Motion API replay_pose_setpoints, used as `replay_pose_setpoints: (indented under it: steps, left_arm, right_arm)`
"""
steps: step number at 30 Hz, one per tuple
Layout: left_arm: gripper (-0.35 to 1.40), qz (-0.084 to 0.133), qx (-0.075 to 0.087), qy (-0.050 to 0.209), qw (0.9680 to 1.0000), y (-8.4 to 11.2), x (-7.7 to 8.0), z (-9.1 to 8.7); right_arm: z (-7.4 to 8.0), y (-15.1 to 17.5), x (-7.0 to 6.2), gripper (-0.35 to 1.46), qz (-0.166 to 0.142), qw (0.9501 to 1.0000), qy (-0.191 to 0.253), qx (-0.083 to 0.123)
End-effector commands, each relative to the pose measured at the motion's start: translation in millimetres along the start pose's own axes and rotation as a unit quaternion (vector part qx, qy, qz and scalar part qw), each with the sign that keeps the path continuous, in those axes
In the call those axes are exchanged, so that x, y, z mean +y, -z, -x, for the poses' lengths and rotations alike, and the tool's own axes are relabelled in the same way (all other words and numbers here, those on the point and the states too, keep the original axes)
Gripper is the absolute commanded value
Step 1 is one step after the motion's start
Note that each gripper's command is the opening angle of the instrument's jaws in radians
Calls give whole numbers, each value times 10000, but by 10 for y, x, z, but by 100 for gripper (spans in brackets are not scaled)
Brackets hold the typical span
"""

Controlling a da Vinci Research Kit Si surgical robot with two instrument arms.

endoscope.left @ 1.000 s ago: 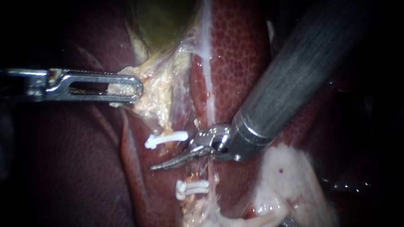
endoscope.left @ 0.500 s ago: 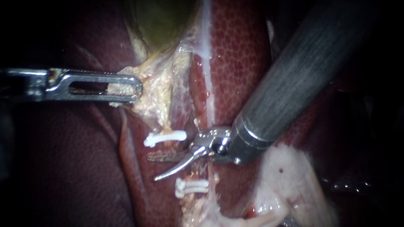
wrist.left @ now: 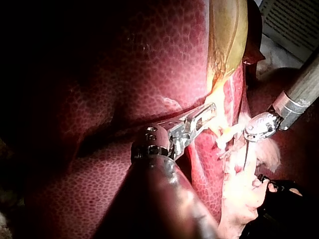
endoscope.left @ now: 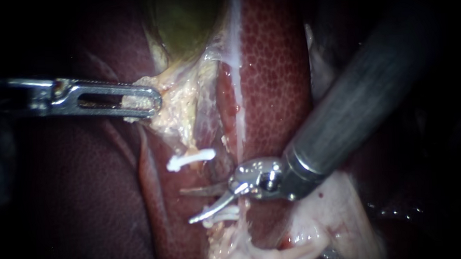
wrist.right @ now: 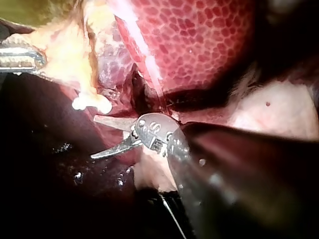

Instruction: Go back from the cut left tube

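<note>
The right instrument has drawn back toward 4 o'clock, its thin curved steel blades apart and empty, the lower one crossing the white lower clips. The cut tube ends in a pale ragged stump at the upper clip, at 11 o'clock from the blades; the left instrument, level from 9 o'clock, clamps yellowish fat

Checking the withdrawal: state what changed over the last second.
The right instrument opened its blades and drew back down-right, away from the upper clip. The left instrument kept gripping the yellowish tissue; that clip and the lower clips stayed put.
</note>
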Motion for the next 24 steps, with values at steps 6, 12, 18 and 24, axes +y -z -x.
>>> replay_pose_setpoints:
  steps: [6,12,18,24]
  left_arm:
    - [-33,3,1,0,10000,1,0,0]
    - [-33,2,2,-1,10000,2,0,0]
    - [-33,3,1,-1,10000,1,0,0]
    - [-33,5,-1,-2,10000,1,0,-1]
  right_arm:
    - [-6,37,-7,143,321,9993,178,30]
    - [-22,86,-7,143,485,9983,305,75]
    - [-59,142,-8,143,583,9970,457,203]
    - [-87,178,-20,143,583,9956,658,337]
